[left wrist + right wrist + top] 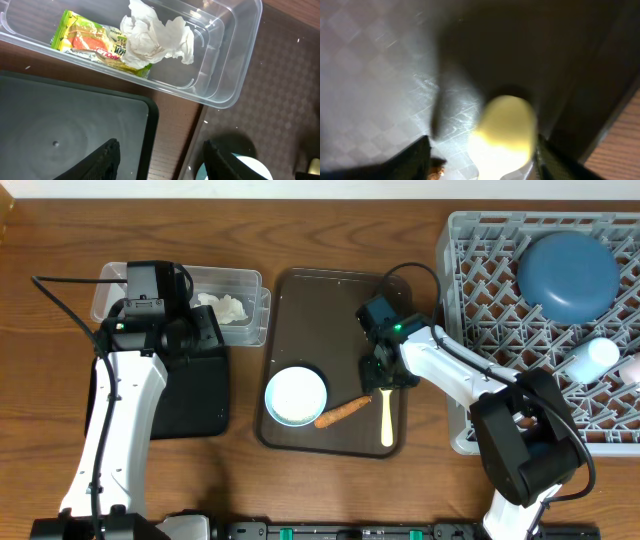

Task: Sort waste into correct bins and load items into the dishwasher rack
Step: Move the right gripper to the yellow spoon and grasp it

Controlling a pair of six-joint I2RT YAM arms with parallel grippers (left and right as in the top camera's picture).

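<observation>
Plainly, the dishwasher rack (pixel 480 300) takes up the right of the desk (pixel 50 240). The blue plate (pixel 568 275) rests among its far pegs, with the light blue cup (pixel 590 358) and pink cup (pixel 632 366) nearer, so loading looks partly done.

The brown tray (pixel 335 300) lies mid-desk, its right rim just beside the rack wall. That leaves little side room for an arm working there. To its left are the black tray (pixel 75 125) and, farther off, the clear tub (pixel 235 60), which holds the tissue (pixel 155 37) and wrapper (pixel 90 42).

The left tool (pixel 162 162) hovers over the black tray's right edge, spread wide and empty, probably parked clear of the other arm.

On the brown tray, the bowl (pixel 296 395) stands at the near left and the carrot stick (pixel 343 412) lies to its right. The spoon (pixel 505 130) lies along the right rim.

The right tool (pixel 485 160) is low over the spoon, fingers (pixel 415 155) wide apart on either side of its rounded end, gripping nothing. The carrot's end lies near one finger, so closing could nudge it.
</observation>
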